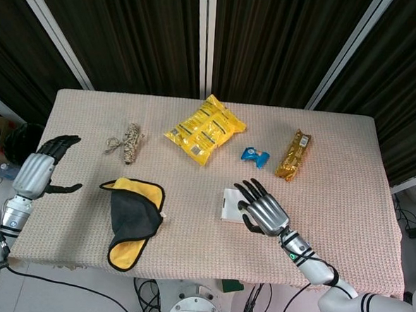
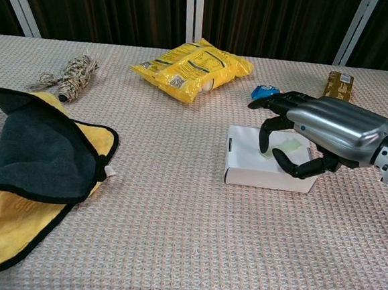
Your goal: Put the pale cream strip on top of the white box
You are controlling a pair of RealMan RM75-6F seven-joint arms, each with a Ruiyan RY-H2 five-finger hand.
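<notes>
- The pale cream strip [image 2: 289, 148] lies flat on top of the white box [image 2: 245, 164], toward its far right part, partly hidden by the right hand [image 2: 319, 131]; the hand looks to be closing to pick it up
- The right hand hangs low over the box with its fingers apart and curved downward, holding nothing; whether any fingertip touches the strip or the box lid cannot be told
- Main risk: if a fingertip rests on the strip when the hand lifts or pulls back, it could drag the light strip off the lid onto the table [image 2: 193, 239]
- A second risk: the thumb sits close to the near right edge of the box, so a sideways move could nudge the box and slide the strip
- A straight upward lift looks safest to me
- The left hand [image 1: 43, 168] rests well apart at the far left edge of the table, fingers loosely spread and empty, beyond the yellow and grey cloth [image 1: 133, 218]
</notes>
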